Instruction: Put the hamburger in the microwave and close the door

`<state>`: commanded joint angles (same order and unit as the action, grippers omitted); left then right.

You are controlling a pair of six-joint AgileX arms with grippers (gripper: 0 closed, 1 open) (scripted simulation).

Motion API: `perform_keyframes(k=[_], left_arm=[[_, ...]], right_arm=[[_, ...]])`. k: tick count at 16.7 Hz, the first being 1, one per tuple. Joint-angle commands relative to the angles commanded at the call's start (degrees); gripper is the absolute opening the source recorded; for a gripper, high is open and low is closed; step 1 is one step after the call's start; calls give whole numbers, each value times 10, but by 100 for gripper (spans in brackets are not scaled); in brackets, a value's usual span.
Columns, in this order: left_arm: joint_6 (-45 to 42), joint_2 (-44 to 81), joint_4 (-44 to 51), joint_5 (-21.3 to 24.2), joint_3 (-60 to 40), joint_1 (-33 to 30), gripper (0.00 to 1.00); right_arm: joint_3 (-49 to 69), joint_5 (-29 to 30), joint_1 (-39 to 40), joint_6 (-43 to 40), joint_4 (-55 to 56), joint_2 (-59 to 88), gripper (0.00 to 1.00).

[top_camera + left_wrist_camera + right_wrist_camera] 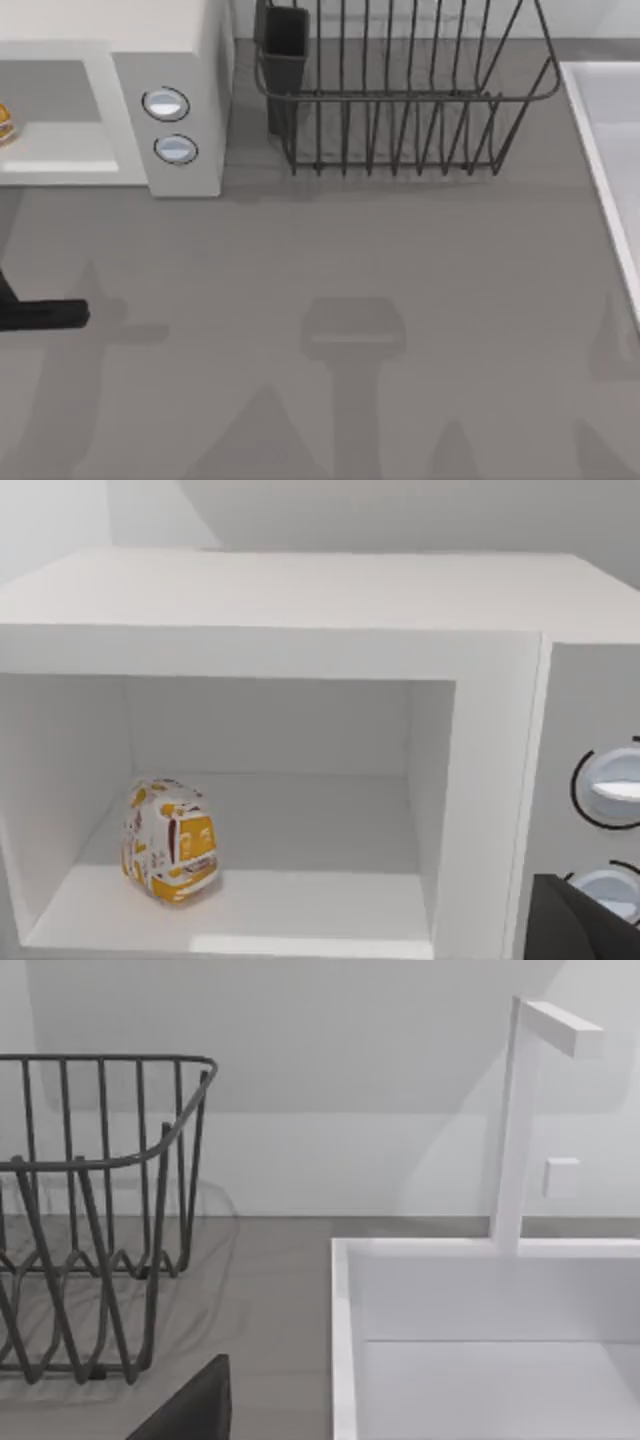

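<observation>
Left gripper (70,315), cut off at the table's left edge, unreadable; hamburger (168,853) inside microwave (300,610).

A rendered kitchen counter, plainly furnished.

A white microwave (170,90) with two round knobs (166,104) stands at the back of a grey surface (350,320), its cavity open to the front. Just beside the microwave, on its knob side, sits a dark wire dish rack (400,100) with a small dark cutlery cup (285,45) at the corner nearest the microwave. Farther from the microwave, past the rack, a white sink basin (480,1300) is sunk at the surface's edge, with a white square-section tap (520,1120) rising behind it. Pale bare walls (330,1080) back everything.
</observation>
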<state>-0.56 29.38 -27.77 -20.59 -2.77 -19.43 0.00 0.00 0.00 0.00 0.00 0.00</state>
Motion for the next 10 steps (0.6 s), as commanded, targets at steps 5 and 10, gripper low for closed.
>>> perform_keyframes(k=[5, 10], left_arm=[[-7, 14, 14, 16, -16, 16, 0], [-67, 125, 123, 116, -149, 141, 0]], right_arm=[[0, 0, 0, 0, 0, 0, 100], [0, 0, 0, 0, 0, 0, 100]])
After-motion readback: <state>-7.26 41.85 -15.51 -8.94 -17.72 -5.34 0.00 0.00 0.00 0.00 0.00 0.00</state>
